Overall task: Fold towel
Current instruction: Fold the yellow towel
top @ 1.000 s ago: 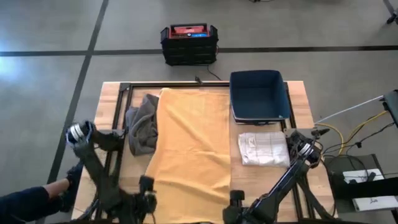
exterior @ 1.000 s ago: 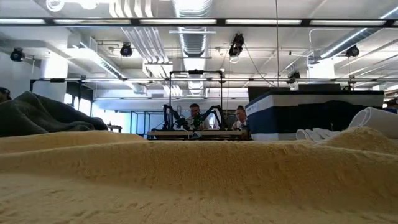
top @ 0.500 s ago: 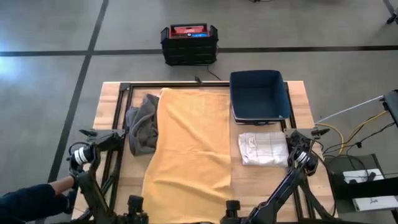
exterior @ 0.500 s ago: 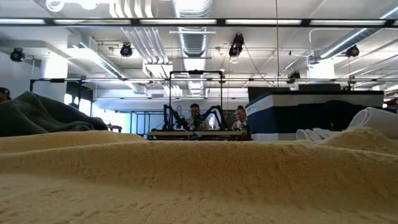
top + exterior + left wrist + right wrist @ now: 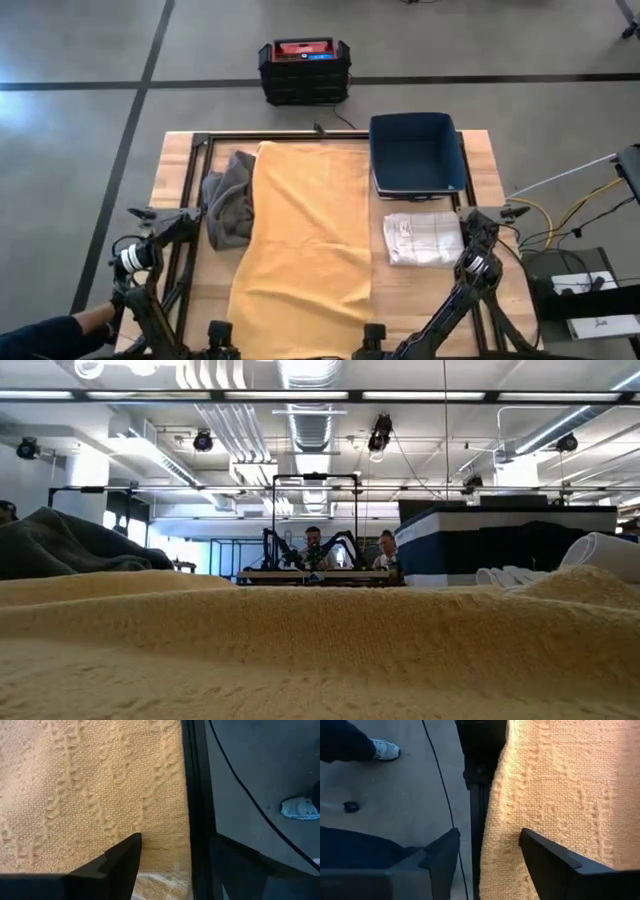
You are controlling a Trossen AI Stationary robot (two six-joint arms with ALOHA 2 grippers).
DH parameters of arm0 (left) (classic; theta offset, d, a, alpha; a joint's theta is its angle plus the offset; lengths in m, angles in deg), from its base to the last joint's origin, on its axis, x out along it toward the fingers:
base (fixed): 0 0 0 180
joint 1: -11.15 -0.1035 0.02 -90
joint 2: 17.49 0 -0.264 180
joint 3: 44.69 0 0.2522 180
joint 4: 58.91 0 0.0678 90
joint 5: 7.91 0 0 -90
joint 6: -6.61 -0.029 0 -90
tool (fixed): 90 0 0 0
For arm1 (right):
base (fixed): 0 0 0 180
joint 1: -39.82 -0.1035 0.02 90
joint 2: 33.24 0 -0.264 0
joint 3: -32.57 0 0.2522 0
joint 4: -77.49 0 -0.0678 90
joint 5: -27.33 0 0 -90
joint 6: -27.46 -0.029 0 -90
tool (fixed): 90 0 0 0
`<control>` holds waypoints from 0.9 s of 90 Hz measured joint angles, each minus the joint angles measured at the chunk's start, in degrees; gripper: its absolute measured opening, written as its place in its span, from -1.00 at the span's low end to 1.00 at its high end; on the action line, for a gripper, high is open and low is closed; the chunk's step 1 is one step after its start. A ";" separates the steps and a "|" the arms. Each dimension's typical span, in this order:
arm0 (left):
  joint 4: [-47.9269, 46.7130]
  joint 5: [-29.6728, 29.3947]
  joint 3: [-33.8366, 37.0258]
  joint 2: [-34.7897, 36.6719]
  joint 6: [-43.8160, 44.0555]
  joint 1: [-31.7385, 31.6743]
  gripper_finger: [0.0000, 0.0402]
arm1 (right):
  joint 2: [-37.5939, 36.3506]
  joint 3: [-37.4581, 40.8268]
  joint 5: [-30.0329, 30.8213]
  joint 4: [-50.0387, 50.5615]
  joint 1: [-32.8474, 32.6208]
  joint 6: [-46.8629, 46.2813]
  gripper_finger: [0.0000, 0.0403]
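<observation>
Right pincer (image 5: 487, 857) gapes over yellow towel's (image 5: 305, 235) near edge, seemingly untouched.

We count three towels on one wooden table (image 5: 178, 160): one large yellow towel (image 5: 305, 235) spread flat, one grey towel (image 5: 228, 205) crumpled beside it, and one white towel (image 5: 422, 238) folded. There is one dark blue bin (image 5: 418, 155) on the table and one black-and-red crate (image 5: 304, 70) on the floor beyond it. We see two robot arms, one at each near corner. In the low view we count two people (image 5: 315, 538) seated far off in the room. One white shoe (image 5: 298, 808) shows in the left wrist view
</observation>
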State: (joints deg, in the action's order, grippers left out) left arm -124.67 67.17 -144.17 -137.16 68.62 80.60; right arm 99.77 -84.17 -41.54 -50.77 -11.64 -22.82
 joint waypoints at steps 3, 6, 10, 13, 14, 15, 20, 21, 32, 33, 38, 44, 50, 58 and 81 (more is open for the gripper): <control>0.09 0.04 0.12 -0.01 0.31 -0.04 0.09 | 0.02 0.02 0.59 0.44 0.04 -0.42 -0.07; 0.15 0.04 0.26 -0.01 0.75 -0.07 0.08 | 0.02 0.02 1.21 0.85 0.07 -0.96 -0.08; 0.47 0.03 0.55 -0.01 1.59 -0.07 0.06 | 0.02 0.18 1.68 1.26 0.07 -1.41 -0.11; 0.57 -0.06 0.75 -0.01 2.14 -0.07 0.05 | 0.02 0.29 1.99 1.55 0.09 -1.95 -0.13; 0.59 -0.10 0.84 -0.01 2.28 -0.07 0.04 | 0.02 0.32 2.06 1.66 0.11 -2.16 -0.14; 0.60 -0.13 0.91 -0.01 2.42 -0.07 0.03 | 0.02 0.37 2.16 1.76 0.11 -2.39 -0.15; 1.02 -0.46 1.34 0.02 3.12 -0.06 -0.03 | 0.02 0.72 2.62 2.19 0.14 -3.19 -0.19; 1.03 -0.52 1.39 0.02 3.18 -0.05 -0.04 | 0.02 0.82 2.70 2.22 0.16 -3.35 -0.20; 1.92 -0.75 2.14 0.06 3.63 -0.07 -0.27 | 0.02 1.18 2.99 2.39 0.17 -3.74 -0.35; 2.00 -0.81 2.16 0.06 3.62 -0.07 -0.30 | 0.02 1.19 2.99 2.41 0.17 -3.74 -0.37; 2.21 -1.04 2.28 0.02 3.50 -0.07 -0.45 | 0.02 1.22 2.99 2.47 0.20 -3.74 -0.46; 2.82 -1.01 2.26 -0.05 3.44 -0.07 -0.63 | 0.02 1.24 2.98 2.60 0.20 -3.53 -0.58; 3.48 -0.92 2.26 -0.07 3.38 -0.07 -0.82 | 0.02 1.24 2.98 2.92 0.22 -2.74 -0.71; 4.01 -0.76 2.28 -0.09 2.98 -0.07 -0.96 | 0.02 1.24 2.96 3.86 0.22 -2.41 -0.88; 2.68 -1.42 1.28 1.10 2.34 -0.13 -0.99 | -0.13 -1.17 1.04 12.32 0.24 -3.73 -0.98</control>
State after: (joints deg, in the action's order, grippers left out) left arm -121.98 65.75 -142.90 -136.07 70.96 80.46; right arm 99.64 -85.34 -40.50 -38.45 -11.40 -26.55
